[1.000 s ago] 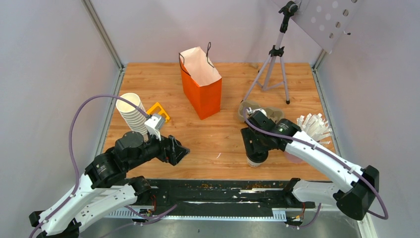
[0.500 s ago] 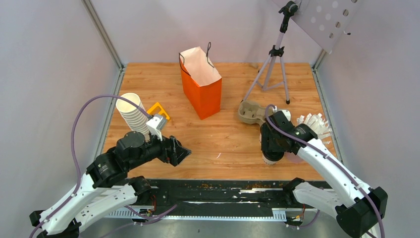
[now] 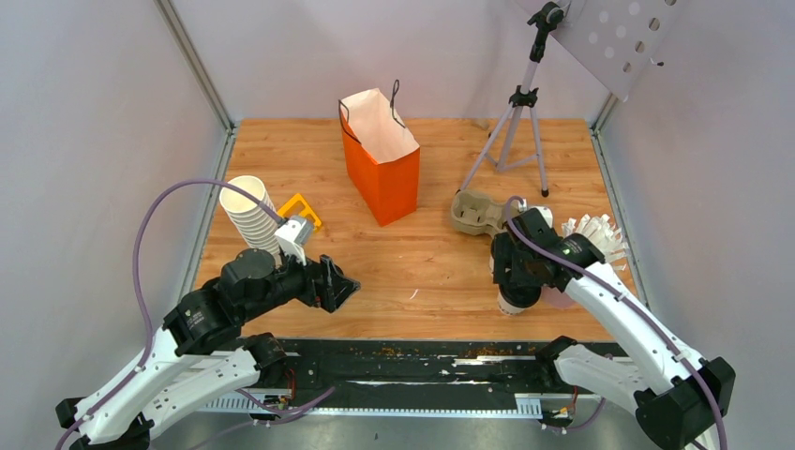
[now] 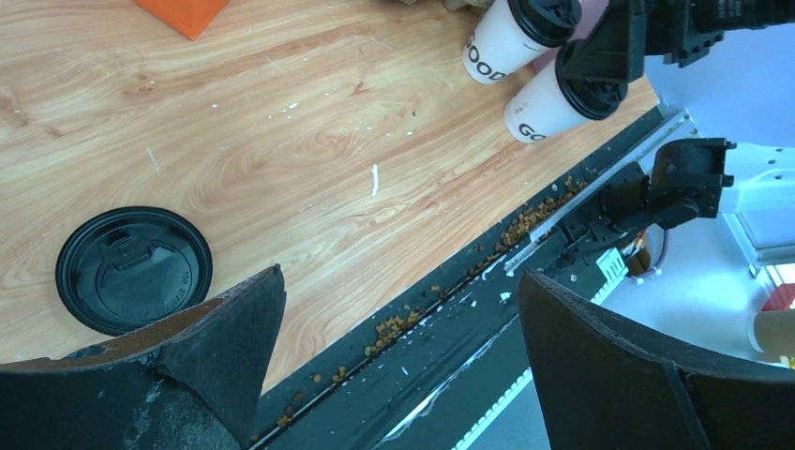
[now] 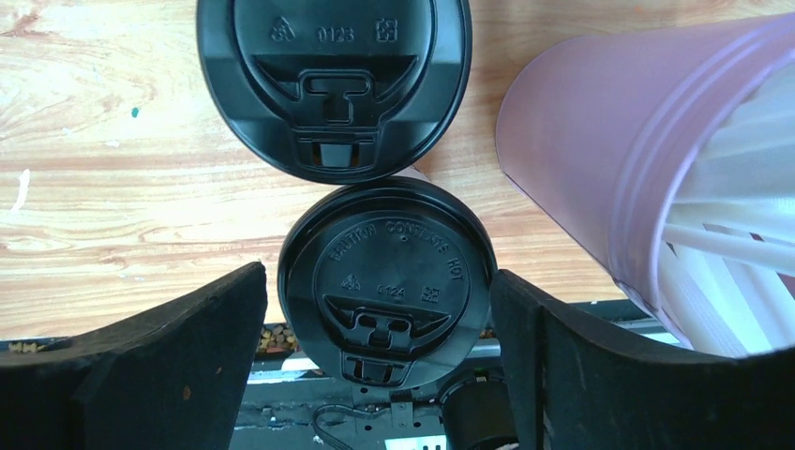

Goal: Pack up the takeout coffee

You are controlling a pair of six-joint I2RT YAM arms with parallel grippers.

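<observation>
Two takeout coffee cups stand at the table's (image 3: 422, 267) near right edge, under the right gripper (image 5: 378, 286).

Its fingers are spread either side of the nearer cup (image 5: 389, 272), not pinching; the second cup (image 5: 333, 84) sits just beyond. We judge both thin-walled and crushable, so grip the paper wall below the lid, gently. The left gripper (image 4: 401, 277) hangs wide apart, holding nothing, near one loose lid (image 4: 133, 269). Farther off: one cup carrier (image 3: 476, 213), one stack of lidless cups (image 3: 248, 217), one orange bag (image 3: 382, 169).

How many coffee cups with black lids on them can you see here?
2. Both stand at the table's near right edge: one cup between the right gripper's open jaws, the other cup just behind it. The orange bag could hide more.
</observation>
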